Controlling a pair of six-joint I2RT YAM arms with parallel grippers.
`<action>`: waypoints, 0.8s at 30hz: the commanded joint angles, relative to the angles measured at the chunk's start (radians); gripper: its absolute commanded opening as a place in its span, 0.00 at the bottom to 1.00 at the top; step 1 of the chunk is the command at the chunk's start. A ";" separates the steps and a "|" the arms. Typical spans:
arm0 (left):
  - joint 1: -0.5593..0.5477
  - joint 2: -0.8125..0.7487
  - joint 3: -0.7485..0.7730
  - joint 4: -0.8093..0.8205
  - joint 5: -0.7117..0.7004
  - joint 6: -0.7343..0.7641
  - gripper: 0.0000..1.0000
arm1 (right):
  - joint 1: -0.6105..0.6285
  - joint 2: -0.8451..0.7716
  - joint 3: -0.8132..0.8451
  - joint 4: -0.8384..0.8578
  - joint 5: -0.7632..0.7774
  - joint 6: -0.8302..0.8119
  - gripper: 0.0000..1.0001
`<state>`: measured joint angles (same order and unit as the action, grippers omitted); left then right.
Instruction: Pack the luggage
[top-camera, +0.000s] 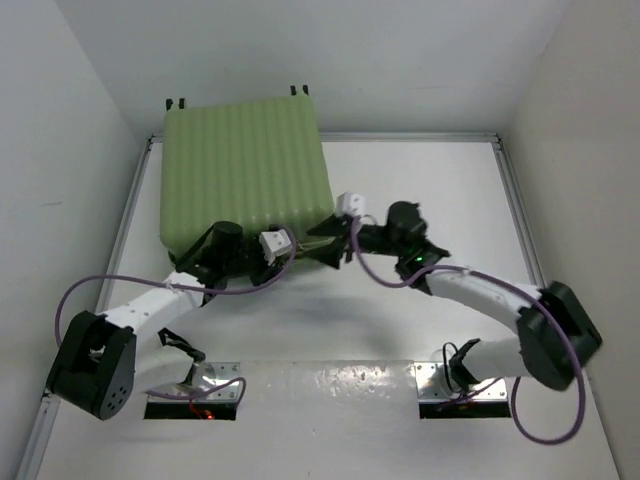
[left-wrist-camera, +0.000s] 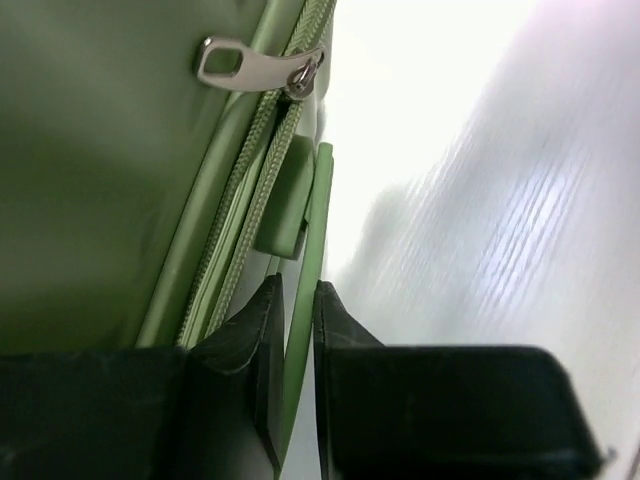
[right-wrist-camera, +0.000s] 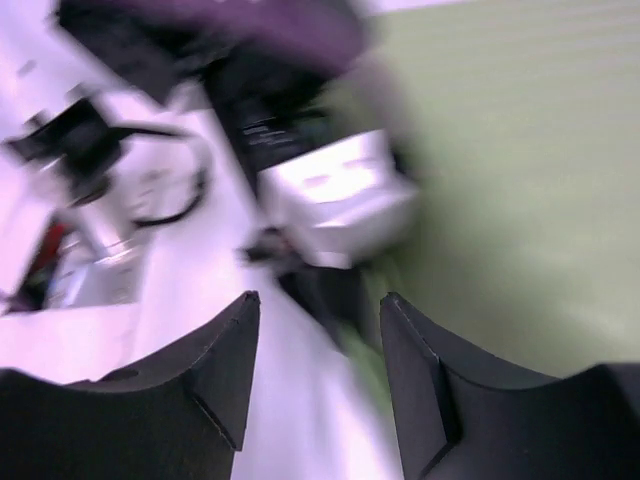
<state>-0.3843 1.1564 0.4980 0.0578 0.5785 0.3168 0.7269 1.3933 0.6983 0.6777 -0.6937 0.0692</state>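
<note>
Pinching with left jaws a thin green strip (left-wrist-camera: 313, 250) on the near edge of the closed luggage (top-camera: 245, 170), flat at the surface's (top-camera: 420, 190) far left, probably steadying it; holding right jaws parted, empty, close by.

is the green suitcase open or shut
Shut: the light-green ribbed hard-shell suitcase lies with its lid down, no lining showing. Whether the green zip is fully closed, cannot tell.

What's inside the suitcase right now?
Not visible: the suitcase lies closed, ribbed shell up, so its contents are covered. Only the zipper pull on its side shows.
</note>
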 joint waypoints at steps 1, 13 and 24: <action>-0.028 -0.015 0.131 -0.212 -0.125 0.054 0.08 | -0.127 -0.149 -0.007 -0.199 -0.018 -0.014 0.51; -0.243 0.384 0.343 -0.302 -0.430 0.190 0.39 | -0.540 -0.136 0.124 -0.449 0.200 0.196 0.55; -0.366 -0.113 0.037 -0.250 -0.085 0.597 0.00 | -0.632 -0.074 0.144 -0.438 0.224 0.230 0.35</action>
<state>-0.6464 1.1927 0.5449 -0.2417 0.2237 0.6960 0.1001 1.3331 0.8131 0.2230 -0.4843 0.2699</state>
